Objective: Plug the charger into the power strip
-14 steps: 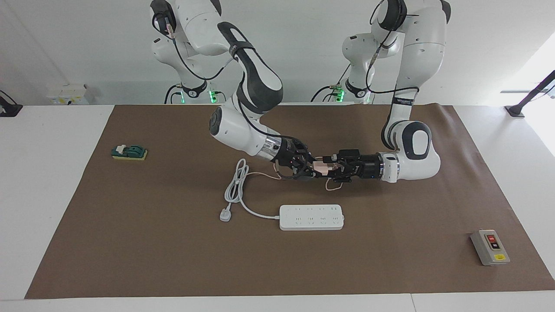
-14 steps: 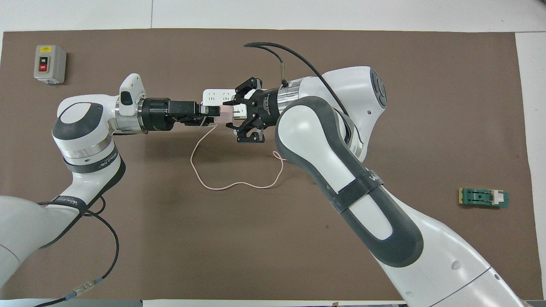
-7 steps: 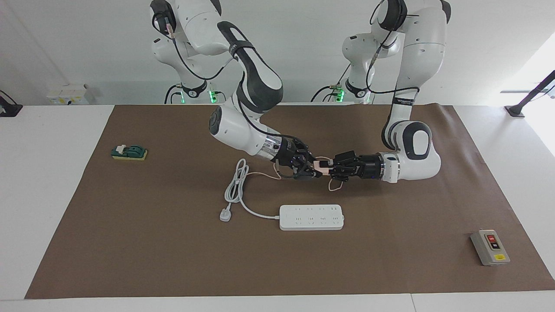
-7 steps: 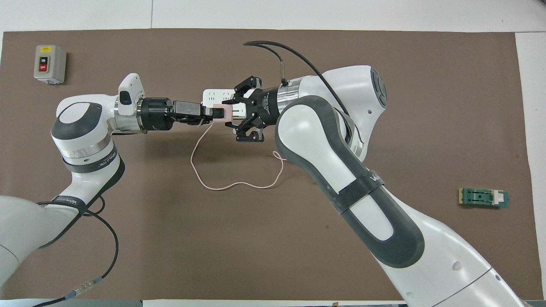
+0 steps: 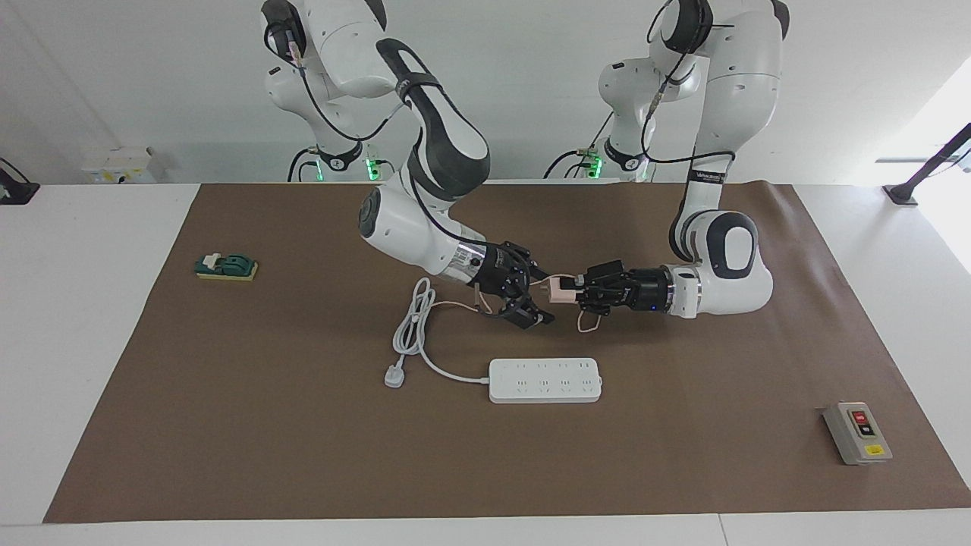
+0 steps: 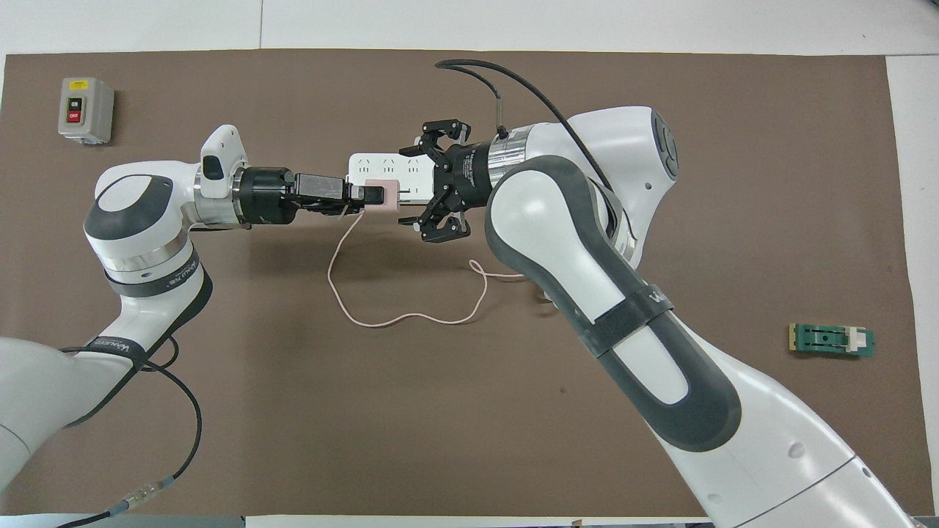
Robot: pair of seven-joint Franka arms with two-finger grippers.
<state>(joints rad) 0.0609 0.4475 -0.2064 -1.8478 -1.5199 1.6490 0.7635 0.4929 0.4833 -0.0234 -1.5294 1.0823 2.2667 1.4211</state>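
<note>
The pale-pink charger [image 5: 560,289] [image 6: 384,195] hangs above the mat, with my left gripper [image 5: 578,288] [image 6: 370,196] shut on it from the left arm's end. Its thin pink cable [image 6: 403,317] loops down onto the mat. My right gripper [image 5: 540,297] [image 6: 414,187] stands open just beside the charger, its fingers spread and apart from the cube. The white power strip [image 5: 545,380] [image 6: 367,163] lies flat on the mat, farther from the robots than both grippers; in the overhead view the hands cover part of it.
The strip's thick white cord and three-pin plug [image 5: 394,377] lie toward the right arm's end. A grey button box [image 5: 857,432] [image 6: 86,110] sits near the mat's corner at the left arm's end. A green block [image 5: 226,266] [image 6: 831,340] lies at the right arm's end.
My left gripper has shut on the charger. My right gripper has opened, let go of it and drawn back a little toward its own end.
</note>
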